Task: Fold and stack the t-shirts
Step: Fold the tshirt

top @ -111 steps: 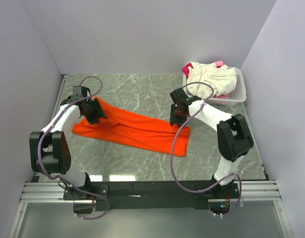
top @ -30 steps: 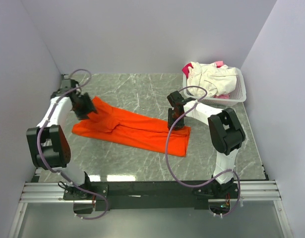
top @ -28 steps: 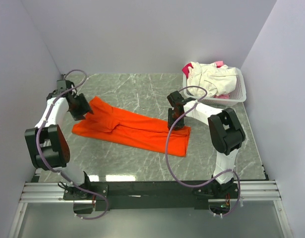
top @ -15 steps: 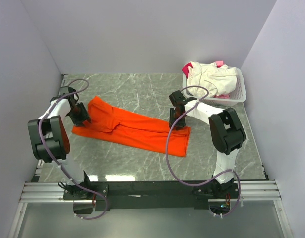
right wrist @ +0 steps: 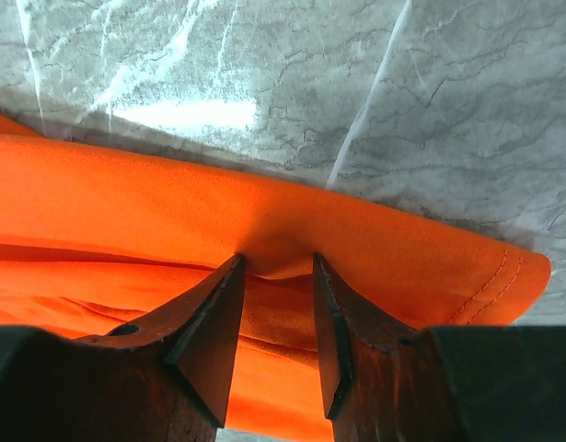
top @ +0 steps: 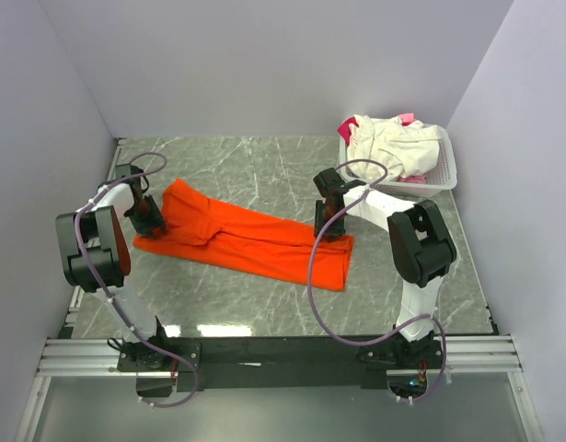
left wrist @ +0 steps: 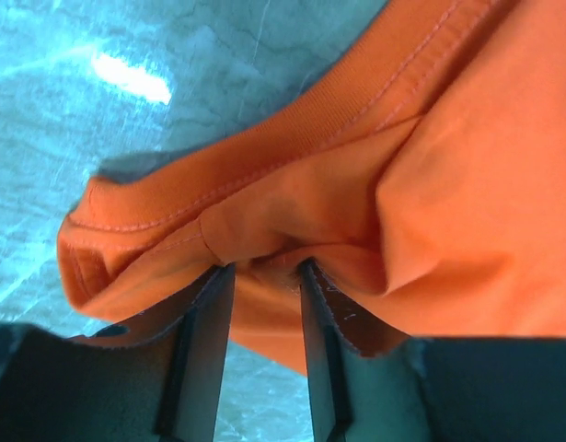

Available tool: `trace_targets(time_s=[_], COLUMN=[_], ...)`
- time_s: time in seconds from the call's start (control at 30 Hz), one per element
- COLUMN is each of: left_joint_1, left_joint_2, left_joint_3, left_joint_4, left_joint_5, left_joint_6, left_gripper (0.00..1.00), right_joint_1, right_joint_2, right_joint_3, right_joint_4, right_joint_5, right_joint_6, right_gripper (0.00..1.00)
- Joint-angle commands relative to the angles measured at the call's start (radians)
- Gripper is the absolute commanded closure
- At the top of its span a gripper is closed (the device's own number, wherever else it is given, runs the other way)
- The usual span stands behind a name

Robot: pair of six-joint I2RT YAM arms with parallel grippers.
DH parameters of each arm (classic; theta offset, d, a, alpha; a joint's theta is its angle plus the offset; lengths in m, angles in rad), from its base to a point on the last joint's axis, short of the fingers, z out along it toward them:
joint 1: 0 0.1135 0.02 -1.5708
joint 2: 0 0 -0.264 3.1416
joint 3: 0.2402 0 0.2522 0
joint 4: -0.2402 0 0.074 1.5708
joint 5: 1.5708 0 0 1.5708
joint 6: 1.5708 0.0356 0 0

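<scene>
The orange t-shirt (top: pixel 255 239) lies folded into a long band slanting across the table. At the band's left end, my left gripper (top: pixel 152 221) is pressed onto the hem corner (left wrist: pixel 264 184); its jaws (left wrist: pixel 264 269) stand partly apart with a pucker of orange cloth between the tips. My right gripper (top: pixel 327 228) is down on the band's far right edge. Its jaws (right wrist: pixel 276 262) are also partly apart, and a fold of cloth (right wrist: pixel 356 230) dips between them. A cream-white t-shirt (top: pixel 388 143) and a pink one (top: pixel 407 118) are heaped in the basket.
A white slatted basket (top: pixel 445 170) stands at the back right corner against the right wall. Grey walls close in the marble table (top: pixel 264 166) on the left, back and right. The arm bases sit on the rail at the near edge.
My left gripper has come down and left from above the shirt's left part to its left edge, and its jaws have narrowed around the cloth. The right gripper has come down onto the cloth.
</scene>
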Motion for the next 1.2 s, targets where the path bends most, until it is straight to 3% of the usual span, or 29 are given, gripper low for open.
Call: trace_targets(time_s=[0.0, 0.53, 1.17], left_joint_1=[0.003, 0.003, 0.002], left_joint_2=[0.020, -0.019, -0.066], left_joint_3=[0.035, 0.015, -0.005], left_joint_4=[0.039, 0.010, -0.004], left_joint_5=[-0.001, 0.043, 0.095], left_joint_6=[0.015, 0.004, -0.029], left_gripper=[0.60, 0.83, 0.74], right_joint_1=[-0.008, -0.010, -0.014], right_joint_2=[0.013, 0.019, 0.018], right_joint_3=[0.027, 0.028, 0.021], right_joint_4=[-0.013, -0.015, -0.004], right_joint_5=[0.012, 0.014, 0.007], right_joint_6=[-0.007, -0.003, -0.013], right_gripper=[0.57, 0.57, 0.57])
